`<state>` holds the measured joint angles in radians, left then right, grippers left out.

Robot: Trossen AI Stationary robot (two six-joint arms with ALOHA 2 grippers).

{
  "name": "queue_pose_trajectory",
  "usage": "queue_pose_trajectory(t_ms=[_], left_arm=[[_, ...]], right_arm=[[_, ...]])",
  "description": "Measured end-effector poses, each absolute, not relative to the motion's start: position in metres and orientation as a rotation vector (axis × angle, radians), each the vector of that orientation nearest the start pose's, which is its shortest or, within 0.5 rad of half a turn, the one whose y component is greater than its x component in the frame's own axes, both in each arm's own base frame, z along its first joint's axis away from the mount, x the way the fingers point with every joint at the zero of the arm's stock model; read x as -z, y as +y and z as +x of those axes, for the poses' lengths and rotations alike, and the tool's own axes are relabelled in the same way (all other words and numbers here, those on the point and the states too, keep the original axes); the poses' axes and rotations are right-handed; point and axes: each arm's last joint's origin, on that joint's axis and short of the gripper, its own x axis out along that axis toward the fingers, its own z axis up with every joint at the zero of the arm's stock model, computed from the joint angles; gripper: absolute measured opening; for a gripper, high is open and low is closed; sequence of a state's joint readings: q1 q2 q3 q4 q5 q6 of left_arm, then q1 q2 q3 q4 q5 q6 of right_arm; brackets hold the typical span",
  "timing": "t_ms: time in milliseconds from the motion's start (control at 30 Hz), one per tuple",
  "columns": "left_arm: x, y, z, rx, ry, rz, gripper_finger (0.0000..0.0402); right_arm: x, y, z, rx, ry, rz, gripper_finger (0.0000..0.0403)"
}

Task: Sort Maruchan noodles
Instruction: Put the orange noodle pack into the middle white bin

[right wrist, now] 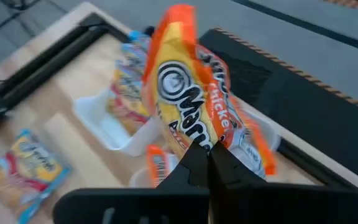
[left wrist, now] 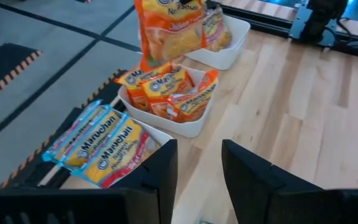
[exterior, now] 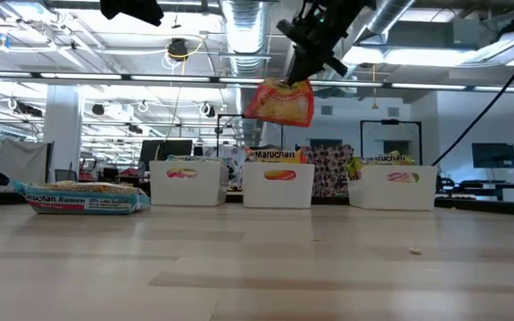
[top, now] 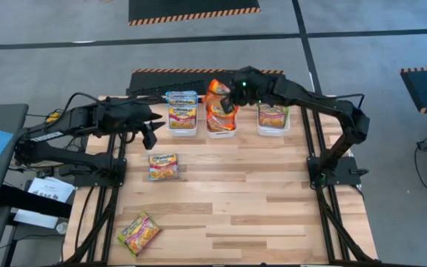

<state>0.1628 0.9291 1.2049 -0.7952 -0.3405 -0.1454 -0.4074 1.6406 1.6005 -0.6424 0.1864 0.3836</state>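
The right claw is clamped on one edge of an orange-accented Maruchan packet, which dangles in the air above the middle bin at about twelve o'clock on the counter. That bin already holds a heap of orange packets, piled up to its rim. To my eye the pinch is thin, only on the wrapper's edge, and the glossy plastic could slip out early. If it is let go from this height, the packet might land on the heap, slide off, and end up on the counter or tip toward the blue-accented bin at eleven o'clock.

The left claw hangs at about ten o'clock with its fingers parted and nothing between them. Two more packets wait on the counter: a blue-and-red one near nine o'clock and a green-pink one at seven o'clock, near the counter's edge, where a clumsy nudge could push it off.
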Motion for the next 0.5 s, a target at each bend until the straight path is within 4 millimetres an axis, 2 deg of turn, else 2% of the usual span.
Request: queue_pose_trajectory(t_ms=[67, 200, 500], left_arm=[[-0.392, 0.038, 0.16, -0.539, 0.489, -0.083, 0.0111], [-0.392, 0.044, 0.158, -0.563, 0.498, -0.058, 0.0111], [-0.392, 0.054, 0.155, -0.623, 0.506, -0.051, 0.0111]], right_arm=[[-0.353, -0.158, 0.326, 0.727, 0.579, 0.445, 0.0001], [-0.337, -0.169, 0.332, 0.729, 0.628, 0.46, 0.0001], [-0.295, -0.169, 0.359, 0.684, 0.771, 0.42, 0.0]])
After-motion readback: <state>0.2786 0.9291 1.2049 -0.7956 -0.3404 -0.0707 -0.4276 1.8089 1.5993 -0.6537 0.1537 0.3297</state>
